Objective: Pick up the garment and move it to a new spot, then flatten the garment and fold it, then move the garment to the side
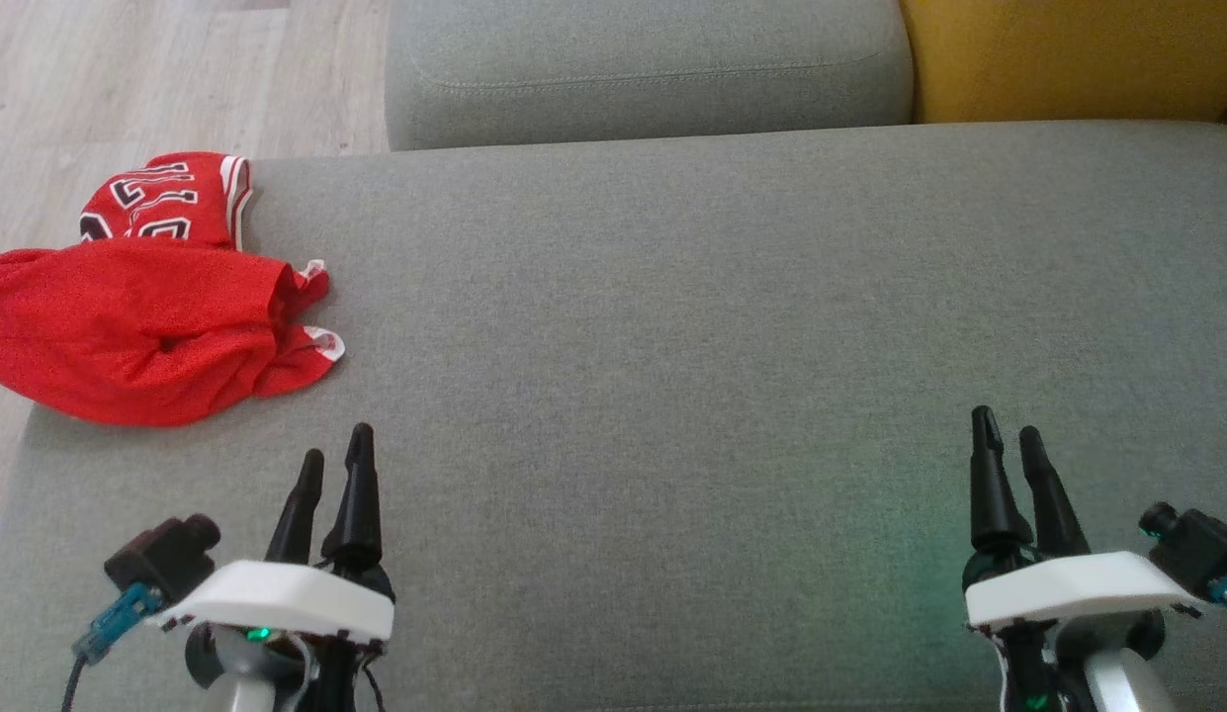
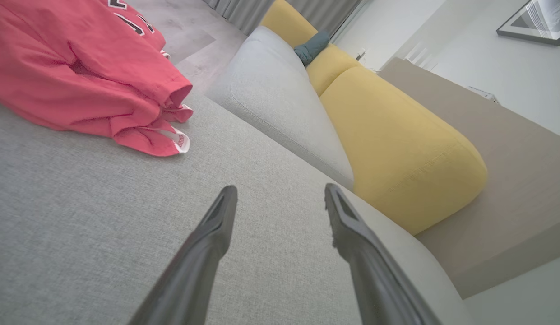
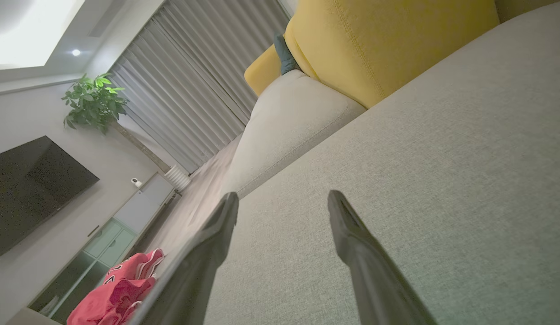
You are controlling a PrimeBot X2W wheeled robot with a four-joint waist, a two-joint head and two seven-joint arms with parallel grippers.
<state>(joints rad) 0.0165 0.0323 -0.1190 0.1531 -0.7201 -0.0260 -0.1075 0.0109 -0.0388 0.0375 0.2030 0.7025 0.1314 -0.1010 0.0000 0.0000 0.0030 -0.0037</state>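
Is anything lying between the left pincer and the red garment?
Nothing: just bare grey sofa cushion separates the left pincer from the red garment, plain in the head view and the left wrist view.

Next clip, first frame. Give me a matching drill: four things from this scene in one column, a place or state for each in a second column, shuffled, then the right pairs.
Column one:
1. red jersey
2. left gripper
3. right gripper
4. yellow cushion

Column two:
A. jaws open, low right over the grey sofa seat, far from the garment
B. top right of the head view, behind the seat
C. crumpled at the seat's left edge
D. jaws open, low left, just short of the garment

Pairs: 1-C, 2-D, 3-A, 4-B
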